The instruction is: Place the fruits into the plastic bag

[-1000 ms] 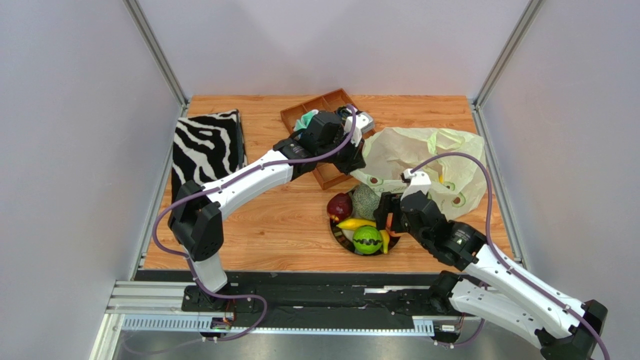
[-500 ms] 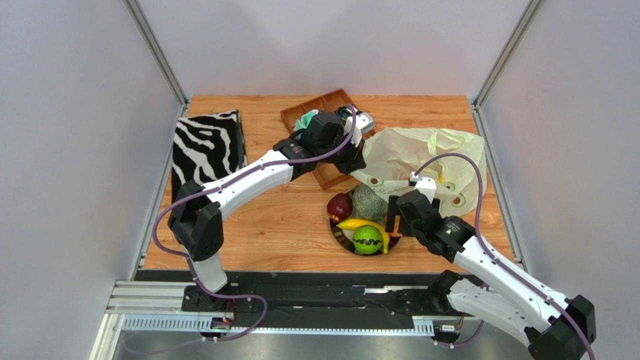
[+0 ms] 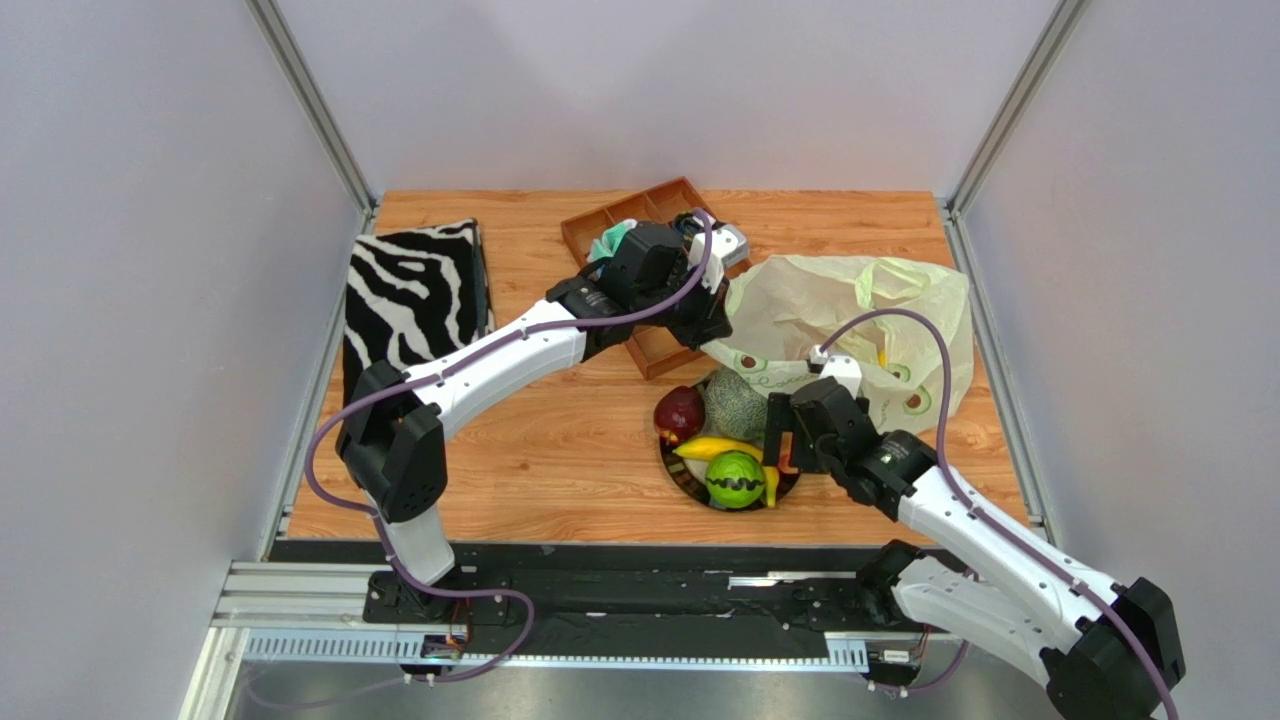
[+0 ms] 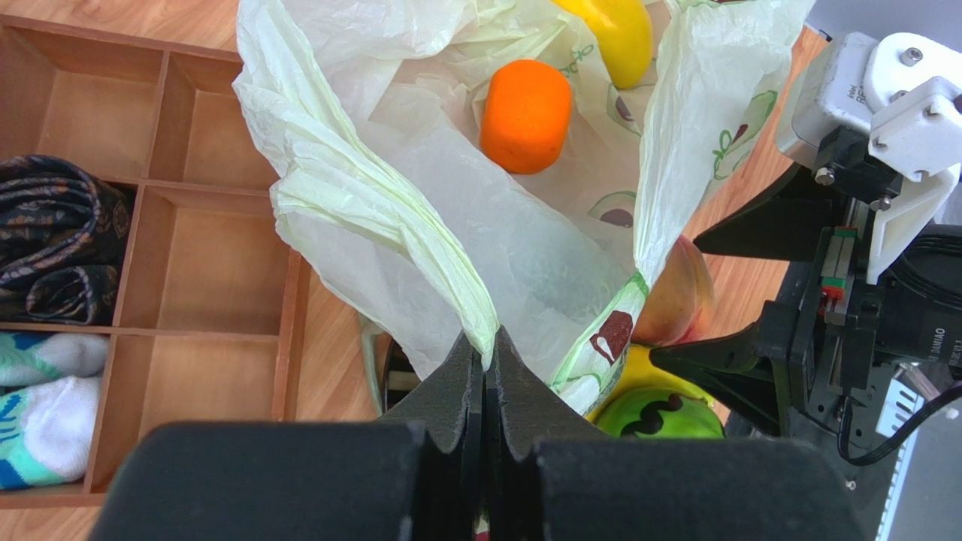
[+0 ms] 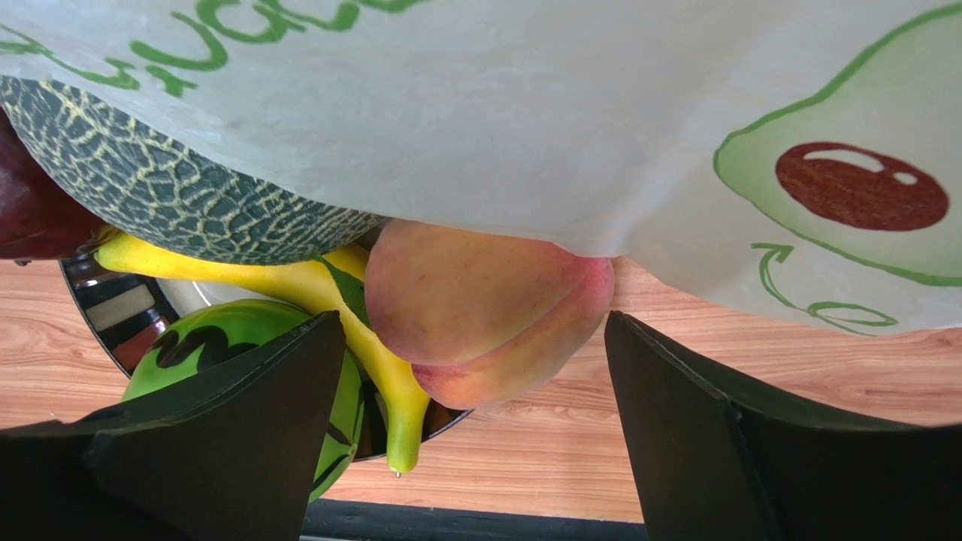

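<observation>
The plastic bag [image 3: 842, 323] lies at the back right, and my left gripper [image 4: 488, 338] is shut on its bunched rim [image 4: 373, 214], holding the mouth up. Inside the bag lie an orange [image 4: 525, 113] and a yellow oblong fruit [image 4: 615, 34]. A metal bowl [image 3: 672, 458] holds the netted melon [image 3: 732, 402], dark red apple [image 3: 679, 411], banana [image 5: 339, 316], striped green ball [image 3: 735, 480] and peach [image 5: 486, 304]. My right gripper [image 5: 472, 327] is open at the bowl's right side. The peach sits between and just ahead of its fingers, untouched, with the bag [image 5: 565, 113] hanging over it.
A wooden compartment tray [image 4: 192, 282] with cloth rolls [image 4: 57, 237] stands at the back, partly under my left arm. A zebra-striped fabric box [image 3: 413, 293] sits at the left. Grey walls close in both sides.
The right gripper's jaws have widened and its wrist has shifted slightly toward the peach. The left gripper still holds the bag rim in the same place.
</observation>
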Robot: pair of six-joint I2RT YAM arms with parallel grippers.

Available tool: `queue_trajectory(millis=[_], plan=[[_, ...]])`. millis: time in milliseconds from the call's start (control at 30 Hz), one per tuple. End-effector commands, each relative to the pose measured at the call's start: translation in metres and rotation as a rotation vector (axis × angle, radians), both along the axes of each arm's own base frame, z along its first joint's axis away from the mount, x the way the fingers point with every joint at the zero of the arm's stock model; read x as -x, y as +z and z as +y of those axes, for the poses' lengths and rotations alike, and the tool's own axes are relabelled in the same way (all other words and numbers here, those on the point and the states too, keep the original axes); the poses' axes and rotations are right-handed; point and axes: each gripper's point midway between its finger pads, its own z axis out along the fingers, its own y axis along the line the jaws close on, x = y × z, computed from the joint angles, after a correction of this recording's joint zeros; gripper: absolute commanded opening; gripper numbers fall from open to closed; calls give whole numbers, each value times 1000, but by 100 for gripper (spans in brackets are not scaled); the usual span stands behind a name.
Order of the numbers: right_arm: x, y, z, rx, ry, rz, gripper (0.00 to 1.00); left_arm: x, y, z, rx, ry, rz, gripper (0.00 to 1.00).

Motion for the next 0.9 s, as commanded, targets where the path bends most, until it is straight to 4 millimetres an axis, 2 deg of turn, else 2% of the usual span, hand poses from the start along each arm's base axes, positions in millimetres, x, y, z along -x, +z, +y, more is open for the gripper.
queue_trajectory(millis=[0,233,533,767,867], plan=[[-9,1,4,-19,3,-32,91,-4,23,-5,49,-3,-30,0],[-12,-11,0,-1,-16,-7,91,-4,23,-5,48,-5,-32,0],[-16,-11,2,-4,-17,-8,89,-3,25,-5,51,-7,-32,0],[-15,-12,2,-4,-15,-4,70,-4,24,-5,51,-6,-30,0],[-14,-12,1,-3,-17,1,65,-3,26,-5,53,-8,-32,0]])
